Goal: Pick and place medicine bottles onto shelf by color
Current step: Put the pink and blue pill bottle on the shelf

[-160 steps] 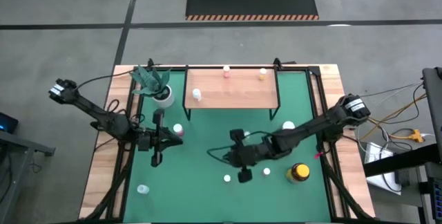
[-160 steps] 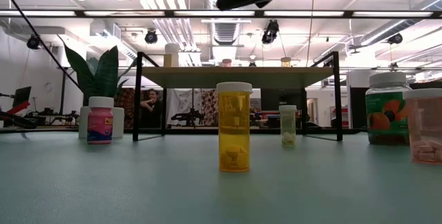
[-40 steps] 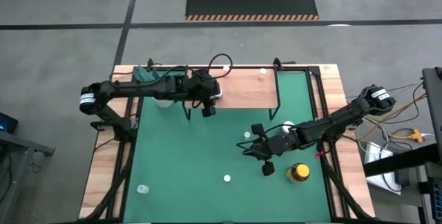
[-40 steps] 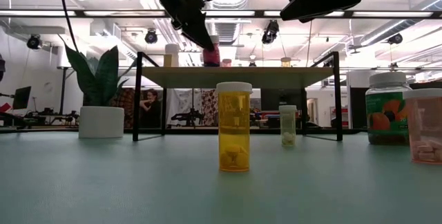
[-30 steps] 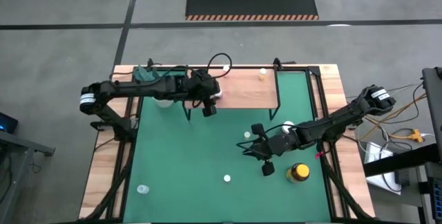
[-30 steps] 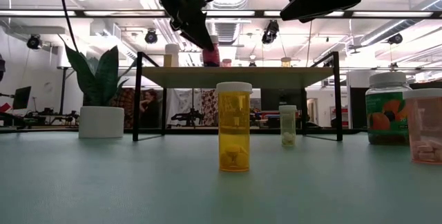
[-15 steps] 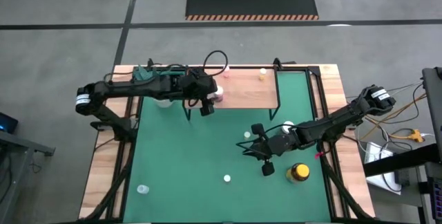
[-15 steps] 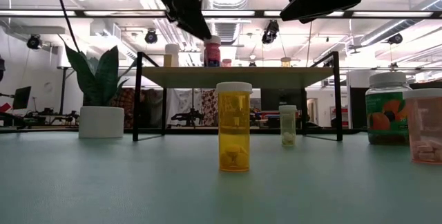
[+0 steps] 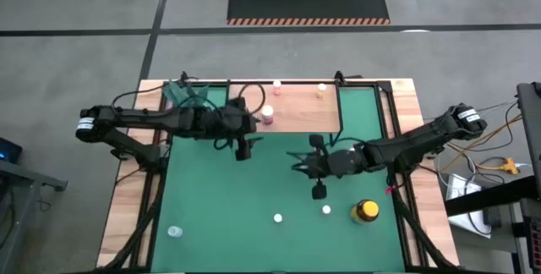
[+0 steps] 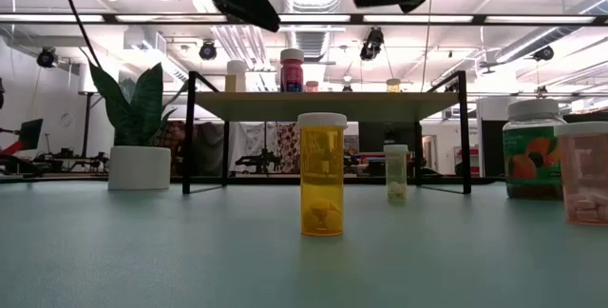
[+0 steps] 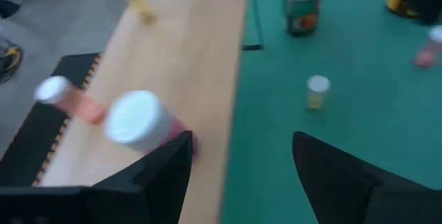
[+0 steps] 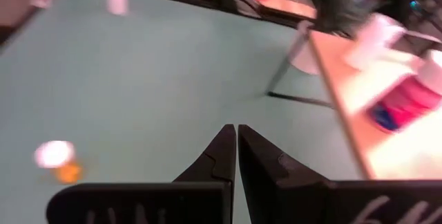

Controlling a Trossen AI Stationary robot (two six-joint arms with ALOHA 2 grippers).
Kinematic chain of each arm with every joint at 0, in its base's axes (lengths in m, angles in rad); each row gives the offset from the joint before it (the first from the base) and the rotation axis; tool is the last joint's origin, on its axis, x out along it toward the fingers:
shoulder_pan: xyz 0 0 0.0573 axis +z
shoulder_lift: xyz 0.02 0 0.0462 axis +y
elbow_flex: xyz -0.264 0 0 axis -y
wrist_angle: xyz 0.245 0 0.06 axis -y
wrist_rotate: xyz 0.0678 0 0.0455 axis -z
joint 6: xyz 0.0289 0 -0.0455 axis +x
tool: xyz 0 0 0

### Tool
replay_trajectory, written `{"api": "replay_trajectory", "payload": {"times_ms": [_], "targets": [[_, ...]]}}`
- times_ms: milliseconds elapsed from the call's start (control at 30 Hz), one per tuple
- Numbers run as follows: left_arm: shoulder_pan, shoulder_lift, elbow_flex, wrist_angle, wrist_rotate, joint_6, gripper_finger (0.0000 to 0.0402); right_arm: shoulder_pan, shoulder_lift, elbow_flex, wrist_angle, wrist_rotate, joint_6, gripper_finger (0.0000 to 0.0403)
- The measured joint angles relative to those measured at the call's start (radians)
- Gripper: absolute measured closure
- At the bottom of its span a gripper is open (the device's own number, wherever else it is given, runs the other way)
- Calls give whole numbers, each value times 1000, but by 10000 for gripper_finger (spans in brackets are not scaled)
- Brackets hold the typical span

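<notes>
Left gripper (image 9: pixel 243 149) hangs open and empty over the green surface (image 9: pixel 254 189), with the pink bottle (image 9: pixel 268 116) standing upright on the shelf (image 9: pixel 296 115) just beyond it, beside another pink one (image 9: pixel 276 87), so the step looks like going back to the same pink bottle. Best to lift clear of the shelf edge so the fingers (image 11: pixel 166 175) don't clip the pink bottle's cap. Right gripper (image 9: pixel 317 191) is closed on nothing, above the surface, with a white-capped bottle (image 9: pixel 326 211) just beside it and the yellow jar (image 9: pixel 365 211) near; it should open before dropping onto either.
</notes>
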Motion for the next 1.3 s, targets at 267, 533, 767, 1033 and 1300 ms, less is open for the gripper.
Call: {"api": "replay_trajectory", "payload": {"times_ms": [267, 533, 767, 1033, 1300], "targets": [[-49, 12, -89, 155, -56, 3, 237, -192, 21, 104, -138, -7, -33, 394], [-30, 3, -54, 208, -296, 133, 306, -363, 57, 99, -7, -107, -44, 394], [36, 7, -59, 291, -264, 216, 354, -421, 132, 95, 73, -123, -21, 394], [127, 7, -90, 360, -145, 192, 387, -420, 247, 93, 247, -214, -1, 394], [146, 7, -111, 364, -80, 133, 400, -421, 273, 93, 290, -205, -1, 394]]}}
